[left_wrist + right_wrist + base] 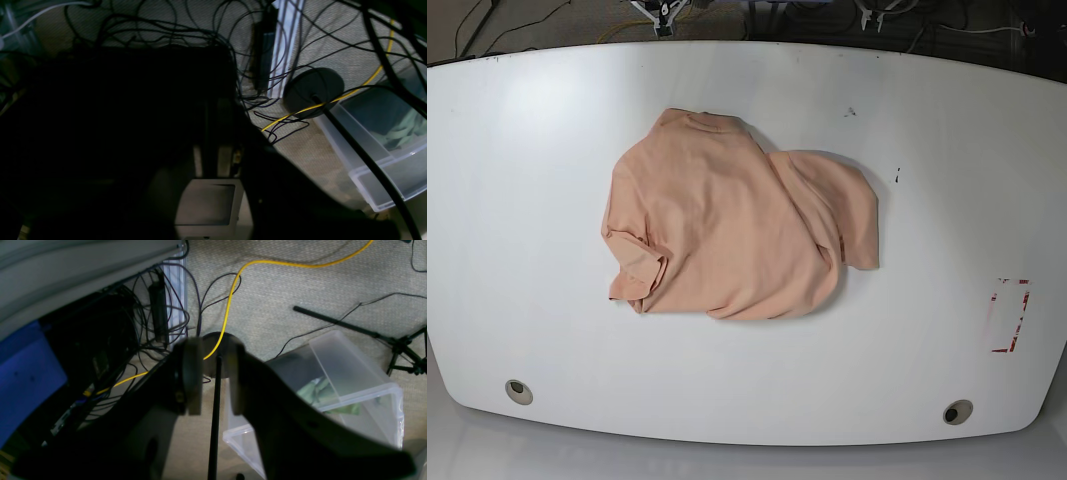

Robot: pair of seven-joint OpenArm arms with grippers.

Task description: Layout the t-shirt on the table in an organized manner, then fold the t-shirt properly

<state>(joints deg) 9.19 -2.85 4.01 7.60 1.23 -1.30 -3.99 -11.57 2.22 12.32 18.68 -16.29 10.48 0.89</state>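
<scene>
The shirt (732, 235) lies crumpled mid-desk (547, 330). Left end effector (213, 160) is closed, empty; right end effector (215, 380) is slightly parted, empty.

Plain peach t-shirt (727, 230) on glossy white table (527, 130), red-marked rectangle (1010, 316).

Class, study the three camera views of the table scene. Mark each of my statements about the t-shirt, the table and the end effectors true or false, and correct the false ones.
1. The t-shirt lies crumpled on the table. True.
2. The t-shirt is neatly folded into a rectangle. False: it is bunched, with overlapping layers.
3. A red-marked rectangle sits near the table's right edge in the base view. True.
4. The right end effector grips the t-shirt. False: it hangs over the floor, near a clear plastic bin.
5. An arm reaches over the table in the base view. False: none shows there.
</scene>
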